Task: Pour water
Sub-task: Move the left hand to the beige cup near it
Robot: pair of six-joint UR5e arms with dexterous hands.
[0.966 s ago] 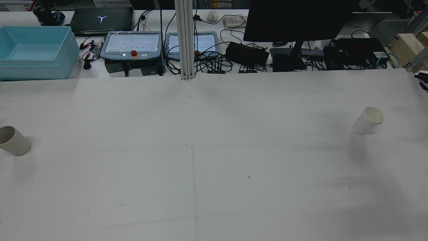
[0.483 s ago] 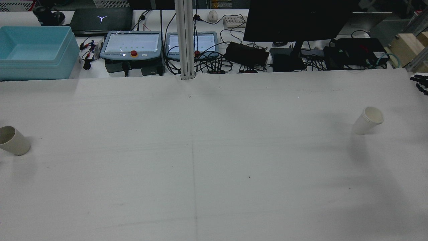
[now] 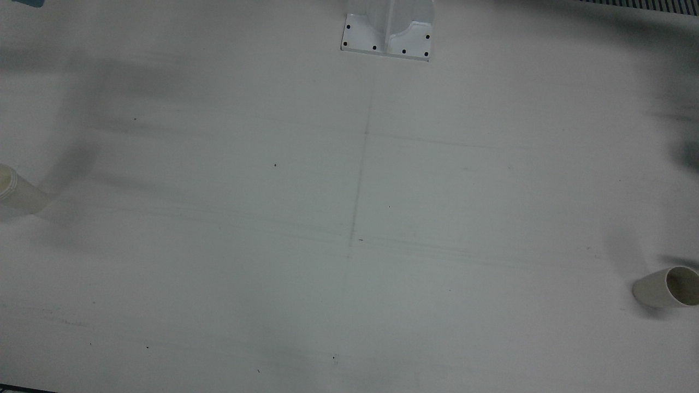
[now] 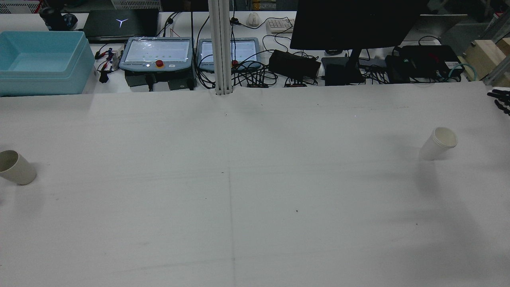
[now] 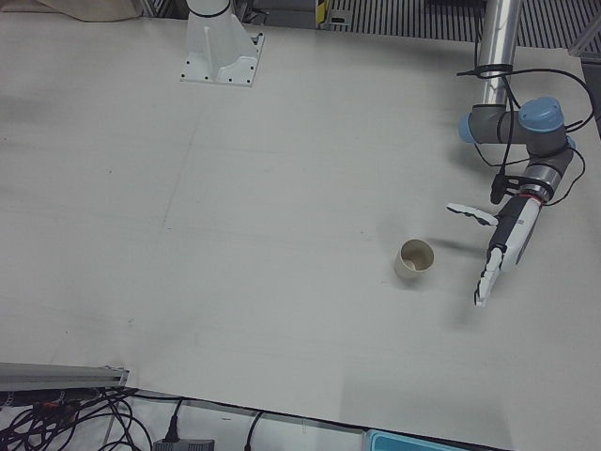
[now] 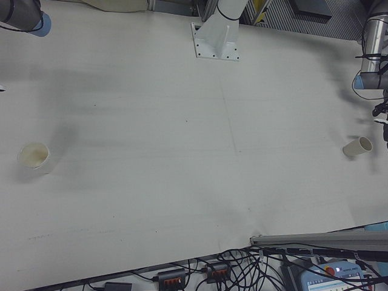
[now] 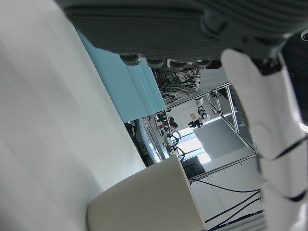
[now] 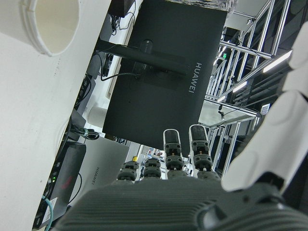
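Your table point(image 4: 255, 191) is a wide white surface, bare except for two paper cups and faint pencil-like lines crossing near its middle. Beyond its far edge in the rear view sit a light blue bin point(image 4: 42, 61), two teach pendants point(image 4: 157, 54), a dark monitor point(image 4: 358, 22) on its stand, a laptop and a tangle of cables. A white pedestal base point(image 3: 387, 33) is bolted at the table's robot side.

The beige cup point(image 5: 414, 260) stands upright on your left half, mouth open to the camera, near the table's outer edge. Your left hand point(image 5: 498, 249) hangs just beside it, apart from it, fingers stretched out and spread, thumb held away; it holds nothing and touches nothing. From the left hand view the cup's side point(image 7: 149, 202) fills the lower frame, close to the palm.

The white cup point(image 4: 438, 143) stands upright on your right half. Your right hand point(image 4: 501, 100) shows only as dark fingertips at the rear view's right edge, well apart from that cup; the right hand view shows its fingers point(image 8: 199, 149) extended and apart, empty, with the cup's rim point(image 8: 48, 24) at the upper left.
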